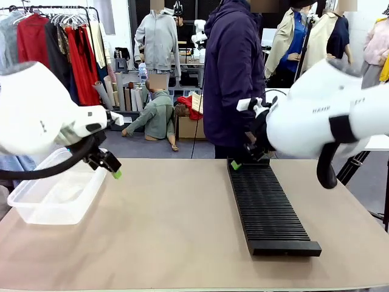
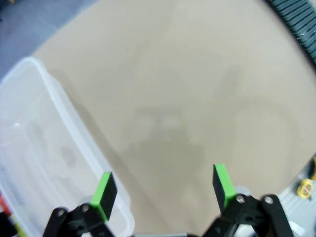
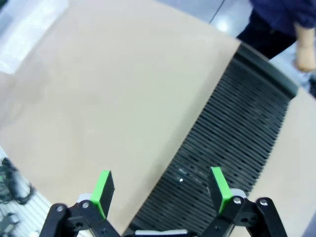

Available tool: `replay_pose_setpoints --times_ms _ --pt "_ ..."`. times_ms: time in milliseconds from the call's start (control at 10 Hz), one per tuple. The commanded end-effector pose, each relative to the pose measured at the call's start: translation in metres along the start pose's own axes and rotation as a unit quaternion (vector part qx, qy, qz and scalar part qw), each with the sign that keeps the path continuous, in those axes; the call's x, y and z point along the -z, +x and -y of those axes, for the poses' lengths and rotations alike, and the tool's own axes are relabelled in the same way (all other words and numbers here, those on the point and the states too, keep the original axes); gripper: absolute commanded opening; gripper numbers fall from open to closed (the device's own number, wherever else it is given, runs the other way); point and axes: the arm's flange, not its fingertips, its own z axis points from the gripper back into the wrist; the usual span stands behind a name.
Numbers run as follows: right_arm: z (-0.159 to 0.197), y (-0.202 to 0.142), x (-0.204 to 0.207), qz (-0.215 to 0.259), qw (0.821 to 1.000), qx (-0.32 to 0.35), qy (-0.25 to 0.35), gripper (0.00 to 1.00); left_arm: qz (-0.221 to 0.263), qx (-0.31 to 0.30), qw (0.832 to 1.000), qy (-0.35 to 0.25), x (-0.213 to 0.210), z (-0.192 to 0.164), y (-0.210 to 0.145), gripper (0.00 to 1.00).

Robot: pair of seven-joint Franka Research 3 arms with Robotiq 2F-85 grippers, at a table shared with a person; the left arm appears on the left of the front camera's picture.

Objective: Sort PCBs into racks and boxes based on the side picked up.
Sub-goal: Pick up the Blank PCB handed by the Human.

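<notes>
Black ribbed plastic: the rack (image 1: pixel 270 204) is lying right of centre on the tan table (image 1: pixel 170 231). Its long axis is running from your near edge toward the person (image 1: pixel 234 73) at the far side, and its slots are lying crosswise. The clear box (image 1: pixel 55 194) is sitting at the table's left, well apart from the rack, with its long axis also running roughly near to far.

The front view is giving you both in one layout, while the wrist views are giving you the jaws. In the left wrist view the left gripper (image 2: pixel 163 187) is hanging with its green pads wide apart and nothing between them. One pad is showing against the box's rim, the other against bare table. In the right wrist view the right gripper (image 3: pixel 161 187) is holding its pads equally wide apart and empty, one showing against the rack's slots, the other against the table.

From the front, each arm's gripper is showing beyond its white body, and the left arm is hiding the box's far end. The person's hand (image 3: pixel 303 52) is showing only as a blur beyond the rack's far end.
</notes>
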Motion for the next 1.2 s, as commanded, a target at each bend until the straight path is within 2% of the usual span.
replay_pose_setpoints --times_ms 0,300,500,700,1000,1100 --pt "0.017 0.014 -0.02 -0.019 0.998 0.033 0.044 1.0 -0.015 -0.02 0.999 -0.036 -0.023 -0.022 0.011 1.0" --pt "0.033 0.02 -0.057 -0.038 0.992 0.071 0.1 1.0 0.015 -0.051 0.992 -0.116 -0.048 -0.053 0.012 1.0" --pt "0.058 0.008 -0.088 -0.026 0.979 0.093 0.179 1.0 0.053 -0.081 0.98 -0.174 -0.062 -0.08 -0.002 1.0" --pt "0.091 -0.011 -0.112 0.007 0.966 0.127 0.226 1.0 0.111 -0.106 0.95 -0.272 -0.079 -0.105 -0.017 1.0" --pt "0.147 -0.041 -0.13 0.052 0.935 0.171 0.306 1.0 0.148 -0.136 0.913 -0.355 -0.099 -0.14 -0.037 1.0" --pt "0.162 -0.051 -0.132 0.067 0.922 0.184 0.335 1.0 0.153 -0.147 0.907 -0.363 -0.102 -0.152 -0.042 1.0"
